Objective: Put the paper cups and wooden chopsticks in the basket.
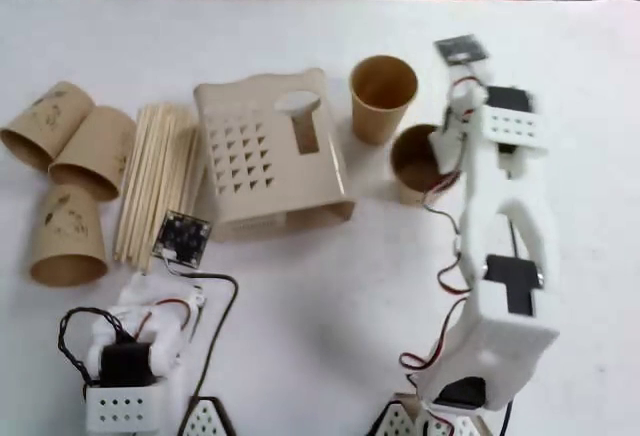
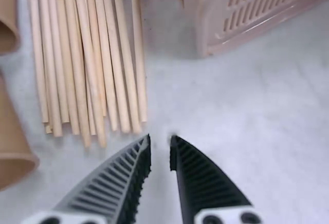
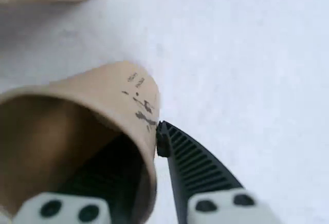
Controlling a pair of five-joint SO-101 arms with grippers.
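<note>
My right gripper (image 3: pixel 148 134) is shut on the rim of a brown paper cup (image 3: pixel 87 116), with one finger inside the cup and the other outside its wall. From above, this cup (image 1: pixel 413 161) stands just right of the beige basket (image 1: pixel 270 151), near a second upright cup (image 1: pixel 382 96). Three more cups (image 1: pixel 65 236) lie on their sides at the far left. A bundle of wooden chopsticks (image 2: pixel 85 54) lies between them and the basket. My left gripper (image 2: pixel 160 143) hovers slightly open over bare table, just short of the chopstick ends, with nothing in it.
The basket (image 2: pixel 241 8) lies tipped over with its perforated wall facing up. The left arm (image 1: pixel 125 356) sits at the near left edge. The right arm (image 1: pixel 495 256) stretches up the right side. Cables trail near both bases.
</note>
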